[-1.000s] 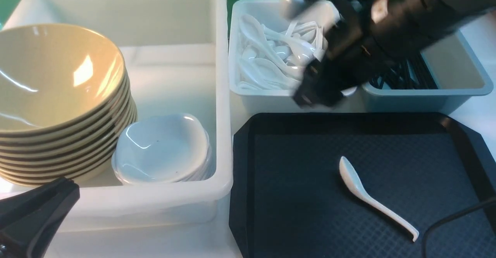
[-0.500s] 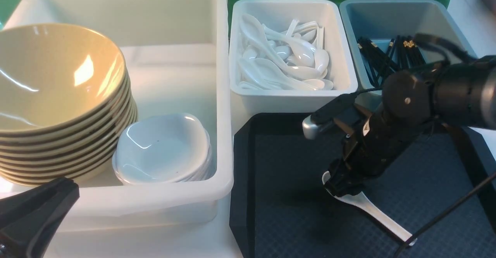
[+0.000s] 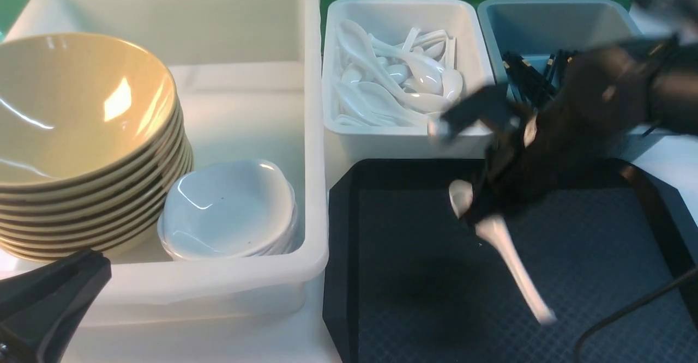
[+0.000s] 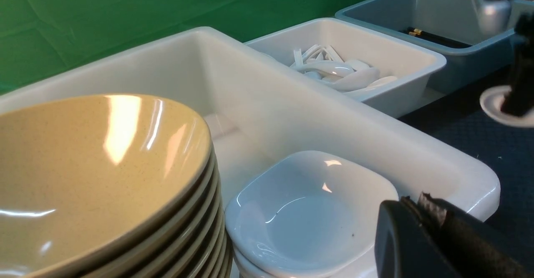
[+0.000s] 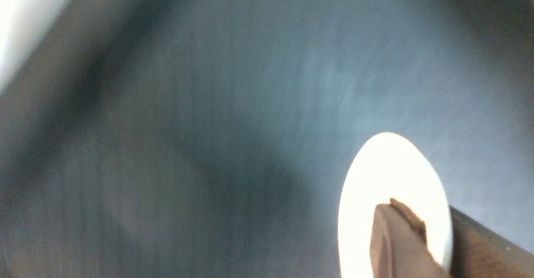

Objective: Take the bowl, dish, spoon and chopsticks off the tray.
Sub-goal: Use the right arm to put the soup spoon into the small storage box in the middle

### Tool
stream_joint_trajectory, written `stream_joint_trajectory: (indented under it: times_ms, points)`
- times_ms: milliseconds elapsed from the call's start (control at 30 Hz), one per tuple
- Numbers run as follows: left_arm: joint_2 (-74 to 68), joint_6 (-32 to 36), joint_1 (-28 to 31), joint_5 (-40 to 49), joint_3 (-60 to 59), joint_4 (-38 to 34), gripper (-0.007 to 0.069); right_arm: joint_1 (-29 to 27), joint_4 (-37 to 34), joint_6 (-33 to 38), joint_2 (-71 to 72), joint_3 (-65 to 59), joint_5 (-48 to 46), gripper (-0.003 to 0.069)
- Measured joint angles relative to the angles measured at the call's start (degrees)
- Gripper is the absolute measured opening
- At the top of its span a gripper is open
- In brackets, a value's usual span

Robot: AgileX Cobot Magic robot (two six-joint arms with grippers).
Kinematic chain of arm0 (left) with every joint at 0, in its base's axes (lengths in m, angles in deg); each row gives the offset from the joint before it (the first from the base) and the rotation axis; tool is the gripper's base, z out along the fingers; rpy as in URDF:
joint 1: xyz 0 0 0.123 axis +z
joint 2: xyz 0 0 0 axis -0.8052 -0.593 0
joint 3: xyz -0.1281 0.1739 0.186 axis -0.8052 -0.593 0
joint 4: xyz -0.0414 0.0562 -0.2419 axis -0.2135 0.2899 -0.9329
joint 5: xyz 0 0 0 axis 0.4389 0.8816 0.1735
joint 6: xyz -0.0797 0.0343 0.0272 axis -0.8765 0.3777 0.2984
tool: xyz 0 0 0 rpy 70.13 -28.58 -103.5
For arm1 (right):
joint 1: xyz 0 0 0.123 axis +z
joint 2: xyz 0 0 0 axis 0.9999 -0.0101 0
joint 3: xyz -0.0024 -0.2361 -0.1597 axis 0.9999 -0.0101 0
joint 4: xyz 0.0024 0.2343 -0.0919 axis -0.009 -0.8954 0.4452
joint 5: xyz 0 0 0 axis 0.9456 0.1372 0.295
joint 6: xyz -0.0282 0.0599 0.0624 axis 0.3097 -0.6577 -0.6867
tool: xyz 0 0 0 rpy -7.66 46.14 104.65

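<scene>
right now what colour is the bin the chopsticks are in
Grey-blue; the bin shows best in the front view.

Right arm (image 3: 605, 96) blurred; chopsticks (image 3: 526, 77) partly hidden; bowl stack (image 3: 82, 118) cut off.

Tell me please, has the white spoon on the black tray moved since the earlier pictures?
Yes. The spoon, now gripped by the right claw, has moved farther away, toward the far rim of the tray.
</scene>
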Motion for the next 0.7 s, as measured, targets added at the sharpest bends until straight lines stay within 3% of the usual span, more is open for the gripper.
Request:
stream_joint_trajectory:
  times_ms: [133,233,333,433,533,633,700]
  points:
    - [0.0,0.0,0.0,0.0,0.0,0.0,-0.0001,0.0,0.0,0.71,2.67,4.25,15.25,0.0113]
    - [0.0,0.0,0.0,-0.06,0.0,0.0,-0.0001,0.0,0.0,3.07,0.87,5.79,39.53,0.0113]
    - [0.0,0.0,0.0,-0.06,0.0,0.0,-0.0001,-0.67,-0.05,4.01,-4.36,8.41,52.26,0.0151]
    - [0.0,0.0,0.0,-0.06,0.0,0.0,-0.0001,-1.68,-0.2,4.01,-8.78,12.38,52.97,0.0272]
    - [0.0,0.0,0.0,-0.06,0.0,0.0,-0.0001,-2.19,-0.26,4.07,-10.49,17.13,46.75,0.0421]
    - [0.0,0.0,0.0,-0.06,0.0,0.04,-0.0001,-2.24,-0.26,4.45,-7.75,20.76,39.31,0.0471]
    - [0.0,0.0,0.0,-0.06,0.0,0.04,-0.0001,-2.24,-0.26,4.45,-5.86,21.82,35.81,0.0465]
